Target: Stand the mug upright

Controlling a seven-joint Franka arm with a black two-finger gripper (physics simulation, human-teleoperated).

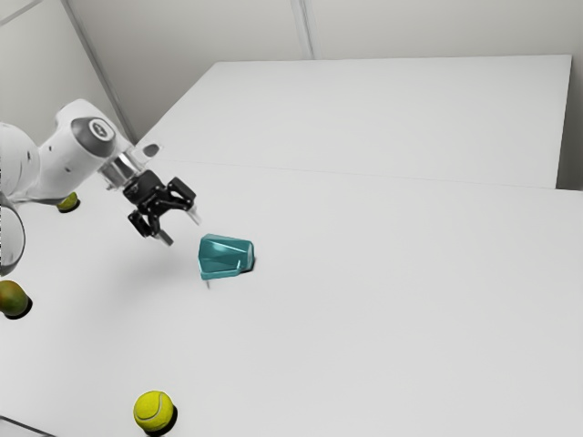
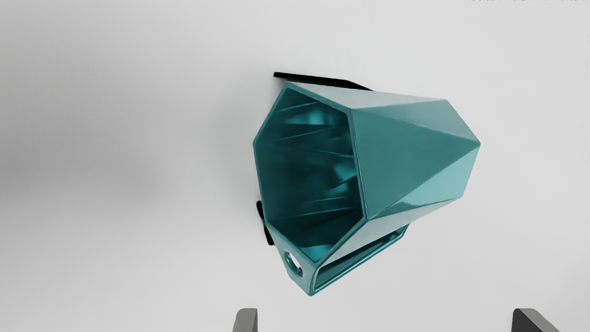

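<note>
You have the mug (image 1: 226,258) lying on its side on the white table (image 1: 410,319), so it does not stand as the task wants. Its mouth (image 2: 309,180) looks toward the arm's side, and its narrower base points to the exterior view's right. The flat faces of its body probably are what keep it from rolling, and the handle (image 2: 359,263), which is at the side nearer to your fingers (image 2: 246,321), may help also to prop it.

Your gripper (image 1: 181,229) is spread wide and holds nothing; it hangs above the table near the mug, on the side of the mouth, and is leaning toward it. I think this pose is useful, because the open mouth gives you a rim to take, with one finger inside and one outside, and then you could turn the mug onto its base. You should take care that a fingertip does not push the rim, because the mug could slide away. The tennis ball (image 1: 154,411) sits well apart, so it should not disturb your turning
</note>
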